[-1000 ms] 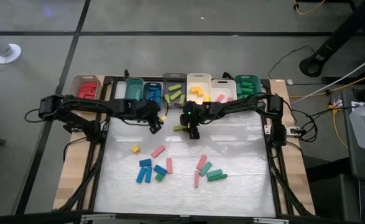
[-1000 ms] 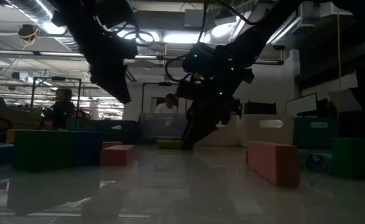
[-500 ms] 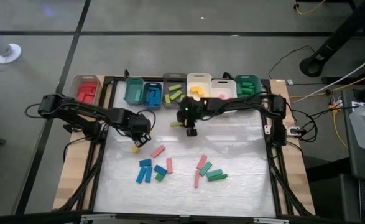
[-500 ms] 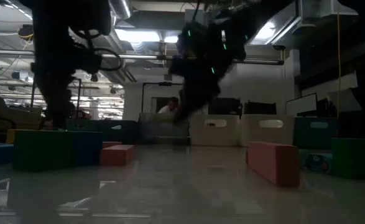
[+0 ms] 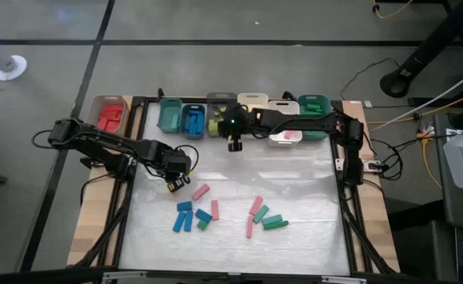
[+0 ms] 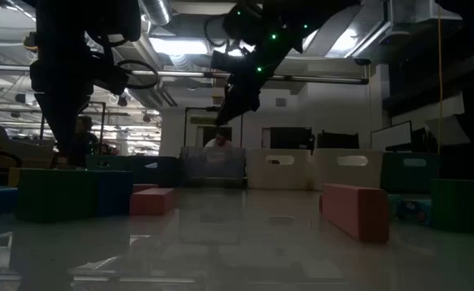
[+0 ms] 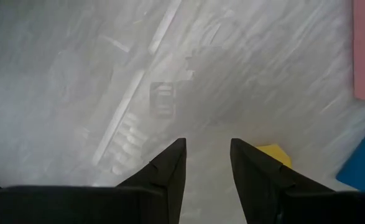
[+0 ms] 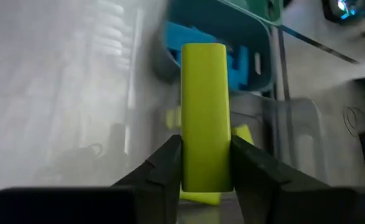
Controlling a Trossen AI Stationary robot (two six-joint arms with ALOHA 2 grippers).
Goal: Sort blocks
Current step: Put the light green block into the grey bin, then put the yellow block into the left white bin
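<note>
Loose blocks lie flat on the table: a yellow cube (image 5: 170, 188), a pink bar (image 5: 201, 191), a blue, green and pink cluster (image 5: 193, 215) and a pink and green cluster (image 5: 263, 215). My left gripper (image 5: 179, 183) is open and low over the table. In the left wrist view the yellow cube (image 7: 270, 155) sits just outside one finger of that gripper (image 7: 207, 143). My right gripper (image 5: 233, 145) is raised near the grey bin (image 5: 218, 101) and shut on a lime bar (image 8: 203, 93). My right gripper (image 8: 205, 139) pinches the lime bar by its two long sides near one end (image 8: 203, 171). The bar runs along the fingers (image 8: 163, 163) and sticks out past their tips. It is lifted clear of the table.
A row of bins stands along the far edge: a tan one with red blocks (image 5: 111, 113), a teal one (image 5: 170, 116), a blue one (image 5: 192, 118), the grey one with lime pieces, white ones (image 5: 285, 136) and a green one (image 5: 315, 105). Bare table lies between the clusters and the bins.
My left gripper has swung from the blue bin toward the near edge and dropped down beside the yellow cube. My right gripper has lifted the lime bar off the table and carried it toward the far edge, up to the grey bin.
</note>
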